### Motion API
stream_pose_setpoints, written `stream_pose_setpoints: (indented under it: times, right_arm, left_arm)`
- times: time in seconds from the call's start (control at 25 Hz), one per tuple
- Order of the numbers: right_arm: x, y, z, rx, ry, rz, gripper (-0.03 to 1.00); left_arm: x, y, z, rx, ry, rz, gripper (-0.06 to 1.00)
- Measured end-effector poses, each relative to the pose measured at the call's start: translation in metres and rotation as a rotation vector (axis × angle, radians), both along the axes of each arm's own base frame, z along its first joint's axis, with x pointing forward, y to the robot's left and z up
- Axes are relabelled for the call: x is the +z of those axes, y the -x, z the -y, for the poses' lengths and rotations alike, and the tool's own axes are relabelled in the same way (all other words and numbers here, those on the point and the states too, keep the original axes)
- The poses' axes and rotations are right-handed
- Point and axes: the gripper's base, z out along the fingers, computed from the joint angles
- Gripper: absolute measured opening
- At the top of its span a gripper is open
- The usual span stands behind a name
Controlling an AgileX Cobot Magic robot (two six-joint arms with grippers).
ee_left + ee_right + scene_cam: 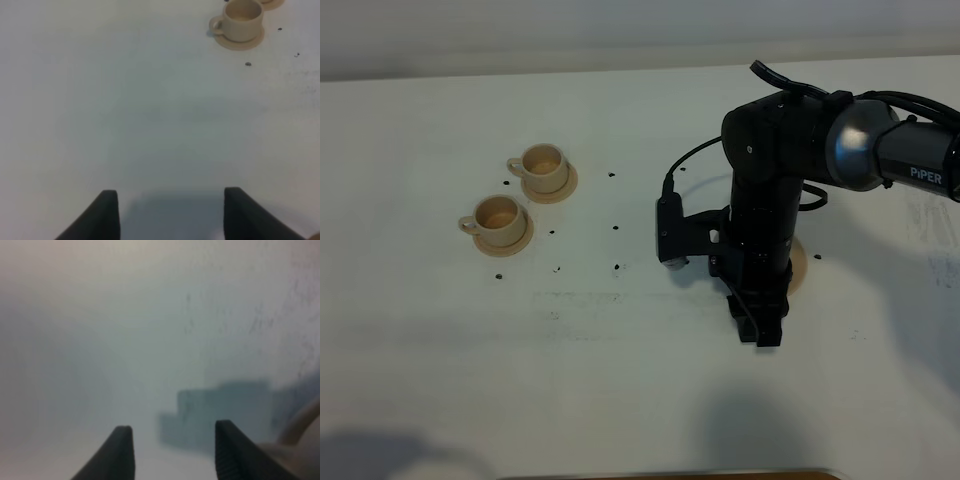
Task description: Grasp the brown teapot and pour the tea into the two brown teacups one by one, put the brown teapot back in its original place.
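Two cups (pixel 542 165) stand on saucers (pixel 520 243) at the upper left of the high view, well apart from the right arm (pixel 790 150), likely set out for pouring; whether they hold tea I cannot tell. That arm covers the disc (pixel 800 266), only its edge showing. The teapot is unseen, perhaps hidden beneath. The right hand (pixel 760 335) points at the tabletop (pixel 620 380). Left wrist: the left hand (pixel 170 212) is released and empty, with one cup at upper right. Right wrist: the released hand grasps nothing; a blurred pale curve (pixel 300 427) at lower right may be the teapot.
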Motion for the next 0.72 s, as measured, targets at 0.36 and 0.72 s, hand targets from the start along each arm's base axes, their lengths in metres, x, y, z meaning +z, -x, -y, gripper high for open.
stream_pose_setpoints:
  times: [0.36, 0.72]
  right_arm:
    - [0.0000, -0.0001, 0.0035, 0.021, 0.034, 0.001, 0.32]
    - [0.0002, -0.0007, 0.0074, 0.034, 0.076, 0.006, 0.31]
  left_arm:
    - [0.0000, 0.0000, 0.0000, 0.000, 0.001, 0.000, 0.52]
    - [0.0000, 0.0000, 0.0000, 0.000, 0.001, 0.000, 0.52]
